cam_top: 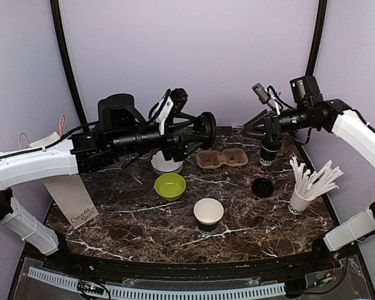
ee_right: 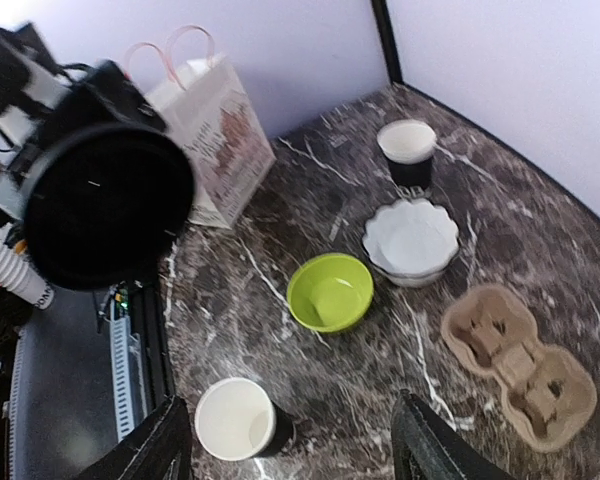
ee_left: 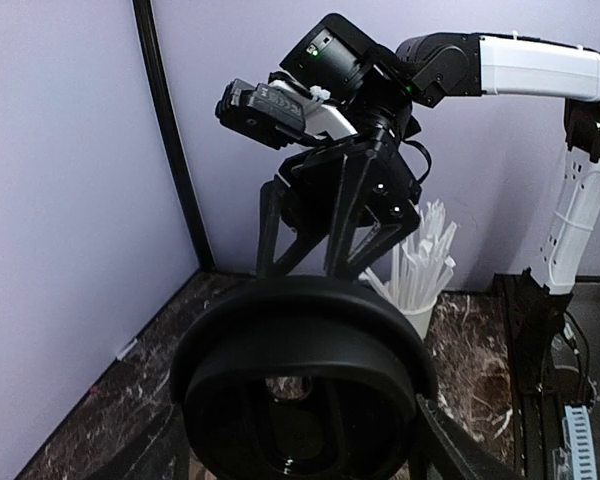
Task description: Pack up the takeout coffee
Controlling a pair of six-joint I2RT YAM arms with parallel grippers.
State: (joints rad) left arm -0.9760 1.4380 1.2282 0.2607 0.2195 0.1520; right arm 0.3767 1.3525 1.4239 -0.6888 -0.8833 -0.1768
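Standing just beneath the open right end effector (cam_top: 247, 130) is the takeout coffee (cam_top: 269, 154).

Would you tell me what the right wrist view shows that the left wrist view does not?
Only the right wrist view: paper bag, green bowl, white fluted dish, cardboard carrier, two lidless cups. Only the left wrist view: the cup of white sticks. Both: the black lid in the left gripper, and the open right gripper.
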